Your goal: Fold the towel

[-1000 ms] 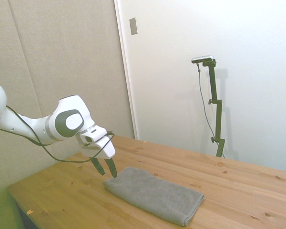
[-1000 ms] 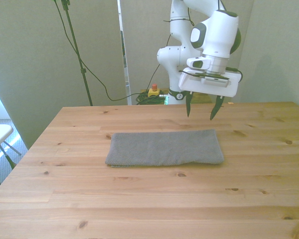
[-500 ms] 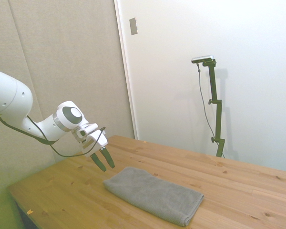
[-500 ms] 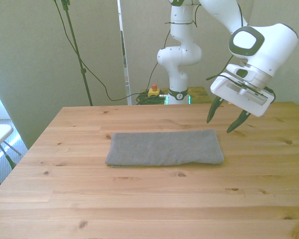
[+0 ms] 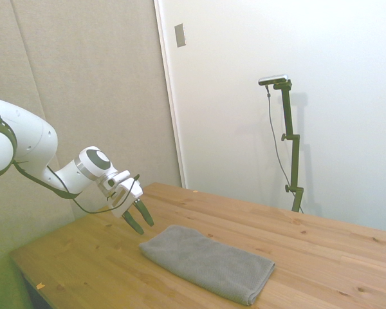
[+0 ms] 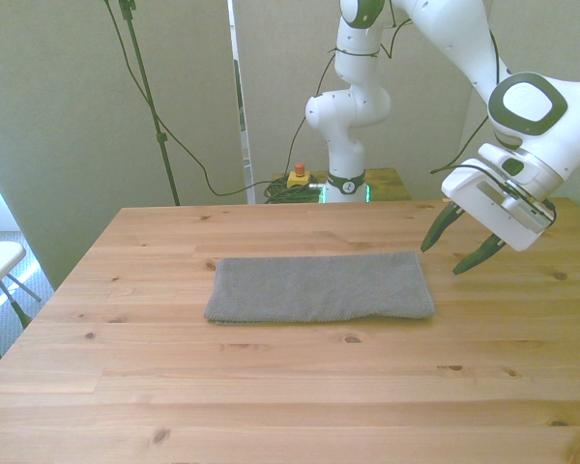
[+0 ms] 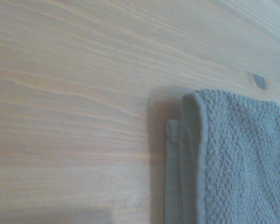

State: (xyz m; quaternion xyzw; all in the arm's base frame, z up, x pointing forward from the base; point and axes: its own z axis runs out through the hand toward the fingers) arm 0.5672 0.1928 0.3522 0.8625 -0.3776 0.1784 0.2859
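Front view shows the grey towel (image 6: 321,287) lying folded flat on the wooden tabletop (image 6: 290,387). Just off its right end, the pincer (image 6: 454,246) hovers tilted, its 2 fingers spread apart and holding nothing.

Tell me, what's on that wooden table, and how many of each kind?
Grey towel: 1, folded flat on the table.
Robot pincer: 1, open, held tilted in the air off the towel's end on the front view's right, not touching it.
Total: 2.
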